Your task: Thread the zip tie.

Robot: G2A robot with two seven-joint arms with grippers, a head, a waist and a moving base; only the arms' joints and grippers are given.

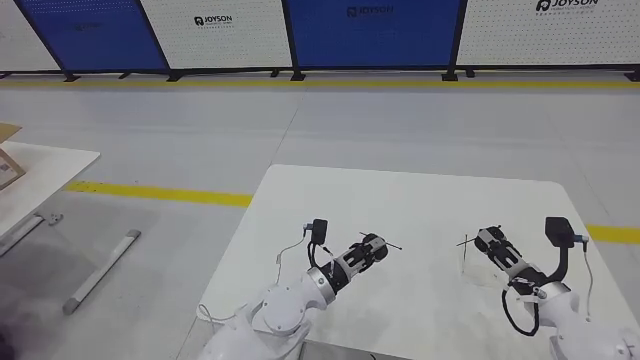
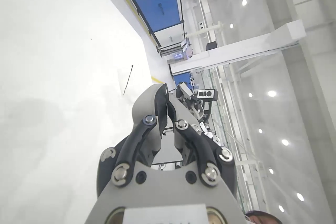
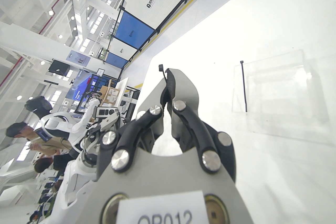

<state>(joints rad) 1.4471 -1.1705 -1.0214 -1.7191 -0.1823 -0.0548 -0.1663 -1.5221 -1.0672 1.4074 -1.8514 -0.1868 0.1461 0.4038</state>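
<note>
Your right gripper (image 3: 167,72) had its jaws pinched shut on the zip tie (image 3: 160,68), with the head end poking out on one side and a length of the tail on the other. Your left gripper (image 2: 163,87) had its jaws drawn together as well. Whether they gripped anything, I could not tell from its own view. A second zip tie (image 3: 244,86) rested on a clear sheet (image 3: 288,93) on the desk (image 1: 400,195), near the right gripper.

The risk, as I judged it, was this: the strap that stood proud of the right jaws could twist or slip once pushed against anything. The slot in the head also looked too small to line up by eye.

Both arms sat low in the top frame, the left at lower centre and the right at lower right. Their wrists were rolled sideways, and their jaws angled toward each other yet were well apart.
</note>
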